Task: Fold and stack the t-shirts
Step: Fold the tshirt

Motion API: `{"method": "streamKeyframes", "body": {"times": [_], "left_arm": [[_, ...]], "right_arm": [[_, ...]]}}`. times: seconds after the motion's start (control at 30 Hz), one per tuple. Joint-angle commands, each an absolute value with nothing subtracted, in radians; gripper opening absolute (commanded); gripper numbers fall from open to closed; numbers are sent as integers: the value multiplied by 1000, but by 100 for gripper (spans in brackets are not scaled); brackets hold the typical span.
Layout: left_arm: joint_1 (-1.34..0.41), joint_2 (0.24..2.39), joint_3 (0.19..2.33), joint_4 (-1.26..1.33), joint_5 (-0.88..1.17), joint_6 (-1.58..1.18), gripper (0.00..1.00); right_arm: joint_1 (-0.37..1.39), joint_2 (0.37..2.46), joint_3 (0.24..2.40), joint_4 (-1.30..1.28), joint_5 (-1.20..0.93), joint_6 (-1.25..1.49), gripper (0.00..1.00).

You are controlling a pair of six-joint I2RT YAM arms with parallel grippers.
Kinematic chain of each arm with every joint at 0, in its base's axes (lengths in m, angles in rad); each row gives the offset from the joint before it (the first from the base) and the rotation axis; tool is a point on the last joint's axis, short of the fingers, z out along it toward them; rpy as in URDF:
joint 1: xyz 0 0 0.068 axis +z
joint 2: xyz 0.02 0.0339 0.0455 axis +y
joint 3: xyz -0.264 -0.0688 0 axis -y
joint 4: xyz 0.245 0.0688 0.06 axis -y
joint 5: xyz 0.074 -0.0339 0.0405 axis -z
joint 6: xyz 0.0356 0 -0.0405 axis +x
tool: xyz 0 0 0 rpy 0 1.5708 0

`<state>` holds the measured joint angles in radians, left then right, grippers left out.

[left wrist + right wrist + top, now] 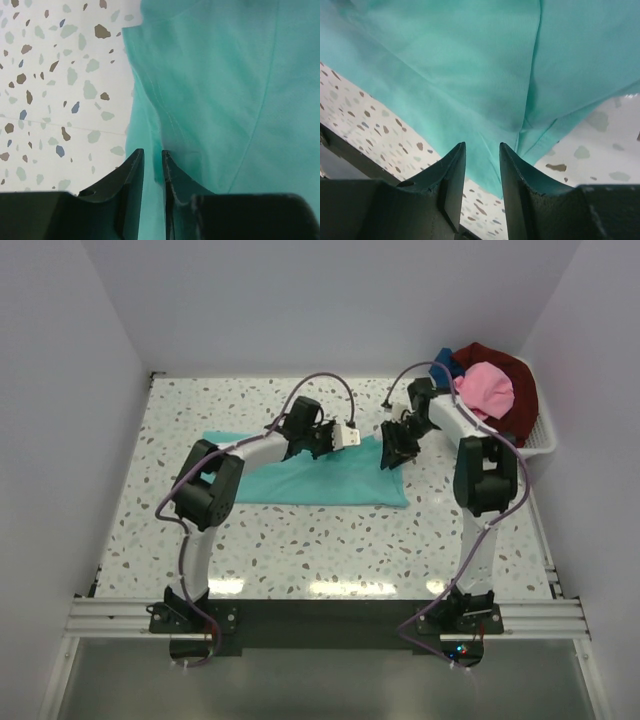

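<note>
A teal-green t-shirt (320,485) lies flat as a long folded strip on the speckled table (300,550). My left gripper (320,446) hovers low over its far edge, near the middle. In the left wrist view the gripper (152,151) stands open by a narrow gap over a hemmed edge of the teal-green t-shirt (225,90). My right gripper (392,454) is at the shirt's far right corner. In the right wrist view it (482,145) is open wider just above the teal-green t-shirt (445,65), gripping nothing. Pink (487,388), dark red (518,380) and blue (447,362) t-shirts sit heaped at the back right.
A white slatted basket (542,440) holds the heaped shirts against the right wall. White walls close in the table on the left, back and right. The arms' bases stand on a metal rail (320,618) at the near edge.
</note>
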<state>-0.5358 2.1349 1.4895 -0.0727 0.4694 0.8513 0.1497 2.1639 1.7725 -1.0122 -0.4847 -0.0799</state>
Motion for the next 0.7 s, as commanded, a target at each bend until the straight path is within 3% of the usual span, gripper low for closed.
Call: {"method": "streamKeyframes", "body": {"times": [0.0,0.2,0.4,0.67], "left_arm": [[-514,2160,1581,-107,491,685,26],[-468,2171,1675,-233,517,548,36],[-400,2025,1580,-301,577,457,47],[-229,1850,1435,-432,566,408,48]], "right_arm": [[150,2068,1706,-1017,-434,-120,38],[149,2006,1589,-997,-335,-167,38],[149,1999,1557,-1012,-319,-187,41],[149,2016,1519,-1025,-342,-193,39]]}}
